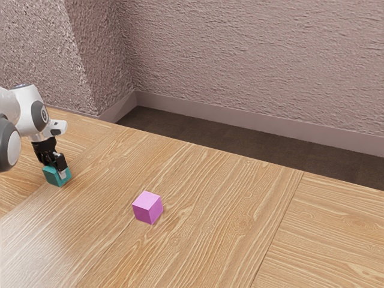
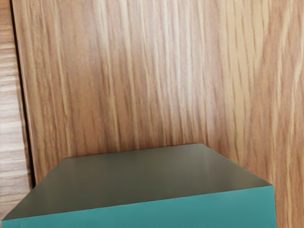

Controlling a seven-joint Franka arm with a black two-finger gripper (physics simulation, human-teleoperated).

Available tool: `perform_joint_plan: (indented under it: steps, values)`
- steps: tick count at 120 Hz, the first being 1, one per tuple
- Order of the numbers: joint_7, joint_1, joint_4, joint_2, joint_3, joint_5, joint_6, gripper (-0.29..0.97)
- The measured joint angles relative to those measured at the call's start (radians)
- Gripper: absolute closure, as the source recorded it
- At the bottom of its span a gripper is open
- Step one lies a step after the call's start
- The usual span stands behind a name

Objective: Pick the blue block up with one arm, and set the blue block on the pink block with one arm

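Gripper [image 1: 55, 163] closed on blue block [image 1: 57, 176], low at the table [image 1: 240, 228], well apart from pink block [image 1: 147, 207] — grasp apparently made; lift, carry and stacking not yet done.

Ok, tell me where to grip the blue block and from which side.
Take the blue block by two opposite vertical faces, coming straight down from above. It is a small cube that looks to sit flat on the table, with the pink block well apart from it.

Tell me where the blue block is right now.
The blue block is at the exterior view's far left on the wooden table, right under the gripper, well apart from the pink block toward the view's middle.
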State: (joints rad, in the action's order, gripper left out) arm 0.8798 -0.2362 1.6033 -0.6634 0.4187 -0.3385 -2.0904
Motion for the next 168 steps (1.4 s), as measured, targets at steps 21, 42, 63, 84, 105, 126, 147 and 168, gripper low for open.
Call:
perform_joint_plan:
  steps: [21, 42, 63, 84, 105, 126, 147, 168]
  values:
    - [-0.003, 0.000, 0.000, -0.001, 0.000, 0.001, -0.002, 0.27]
    - [-0.005, 0.000, 0.000, 0.002, 0.000, 0.001, -0.002, 0.26]
    - [-0.008, 0.002, 0.002, 0.027, 0.000, 0.005, 0.000, 0.29]
    - [-0.012, 0.007, 0.038, 0.106, -0.001, 0.014, 0.008, 0.30]
    - [-0.042, 0.014, 0.168, 0.258, -0.066, 0.096, 0.004, 0.29]
    - [-0.139, 0.014, 0.286, 0.396, -0.245, 0.196, -0.006, 0.29]
    - [-0.319, 0.018, 0.372, 0.487, -0.440, 0.269, -0.003, 0.29]
    - [-0.550, 0.020, 0.479, 0.556, -0.574, 0.290, 0.006, 0.29]
